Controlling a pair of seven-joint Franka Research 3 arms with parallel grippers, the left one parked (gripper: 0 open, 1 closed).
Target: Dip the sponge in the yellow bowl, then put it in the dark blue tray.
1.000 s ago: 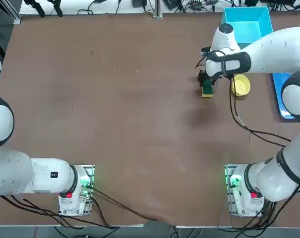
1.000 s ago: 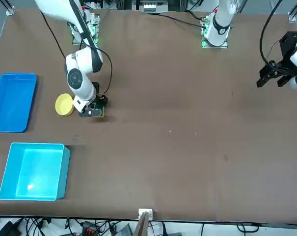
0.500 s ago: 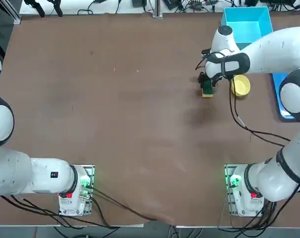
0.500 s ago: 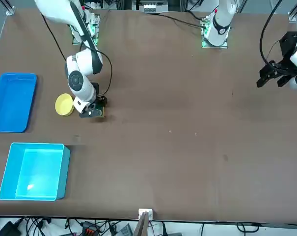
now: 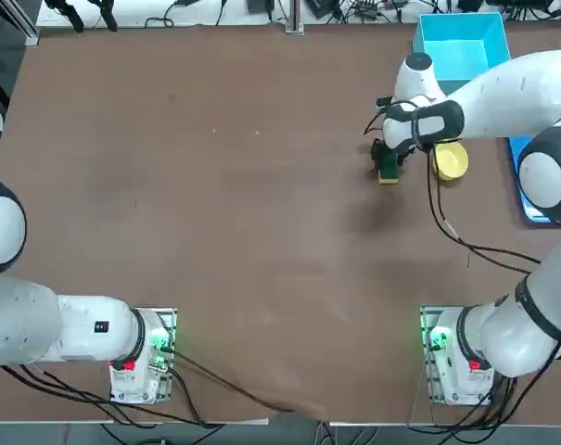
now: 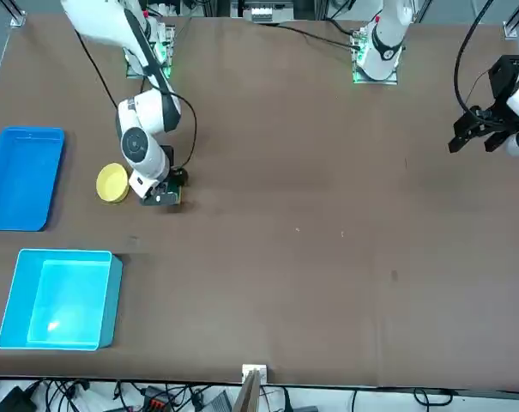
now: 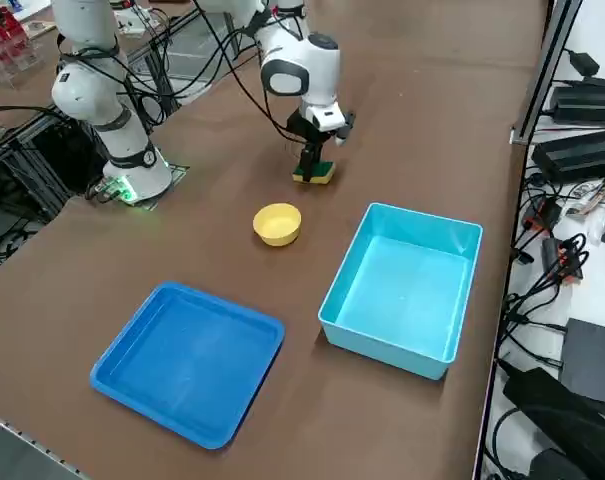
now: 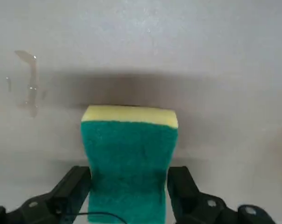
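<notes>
Right gripper (image 8: 127,196) down over sponge (image 8: 127,163), fingers wide either side, sponge on table beside yellow bowl (image 5: 450,159).

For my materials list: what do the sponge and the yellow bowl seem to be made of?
The sponge: a fibrous green scouring layer, matte and rough, over soft-looking yellow foam. The yellow bowl: probably plastic, going by its smooth, even colour and thin rim, though the material is not certain.

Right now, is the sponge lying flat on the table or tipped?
Flat. The sponge lies on the table, green side up, yellow layer beneath, between the open right end effector fingers.
</notes>
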